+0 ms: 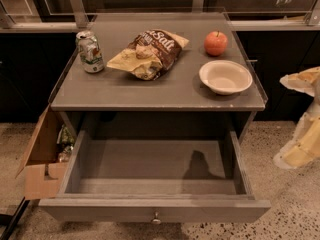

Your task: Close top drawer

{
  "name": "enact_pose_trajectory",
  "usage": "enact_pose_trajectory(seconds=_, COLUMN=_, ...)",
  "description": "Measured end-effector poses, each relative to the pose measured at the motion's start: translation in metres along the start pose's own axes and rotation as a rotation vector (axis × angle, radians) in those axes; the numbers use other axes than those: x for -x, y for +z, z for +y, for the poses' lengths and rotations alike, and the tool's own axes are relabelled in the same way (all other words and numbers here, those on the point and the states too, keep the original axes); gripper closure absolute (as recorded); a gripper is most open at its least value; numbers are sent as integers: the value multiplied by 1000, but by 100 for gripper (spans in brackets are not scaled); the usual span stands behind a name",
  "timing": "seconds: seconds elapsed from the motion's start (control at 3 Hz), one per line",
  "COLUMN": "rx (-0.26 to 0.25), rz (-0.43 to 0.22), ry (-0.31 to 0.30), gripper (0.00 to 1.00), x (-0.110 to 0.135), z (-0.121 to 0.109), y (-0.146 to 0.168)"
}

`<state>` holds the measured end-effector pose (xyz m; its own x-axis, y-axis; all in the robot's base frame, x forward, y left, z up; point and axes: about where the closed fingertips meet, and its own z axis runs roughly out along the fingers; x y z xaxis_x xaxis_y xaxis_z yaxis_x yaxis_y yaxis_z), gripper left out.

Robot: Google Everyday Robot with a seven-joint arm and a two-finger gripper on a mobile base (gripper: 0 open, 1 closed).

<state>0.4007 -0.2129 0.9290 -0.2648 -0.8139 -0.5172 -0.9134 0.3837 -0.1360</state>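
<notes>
Right of open top drawer (100,210) (box (41,156) at left): end effector (305,118).

Legible text: one item only. The chip bag (147,54) lies at 12 o'clock on the cabinet top and carries the word "Salt" in pale script on its dark panel, toward the bag's 1 o'clock end. Smaller print around it cannot be made out.

The can (90,51), at 10 o'clock on the top, has a printed label, but the characters are not readable.

The gripper (302,124) is at 3 o'clock, at the frame edge. It is pale and blurred, with no marking that can be read.
</notes>
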Motion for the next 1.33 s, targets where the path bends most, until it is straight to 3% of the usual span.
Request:
enact_pose_trajectory(seconds=0.33, rx=-37, rz=-46, ry=144, gripper=0, x=-19, z=23, y=16)
enact_pose_trajectory(seconds=0.67, rx=-26, rz=-71, ry=280, gripper=0, x=-42, z=46, y=44)
enact_pose_trajectory(seconds=1.33, rx=-19, rz=-104, ry=278, gripper=0, x=-43, z=51, y=47)
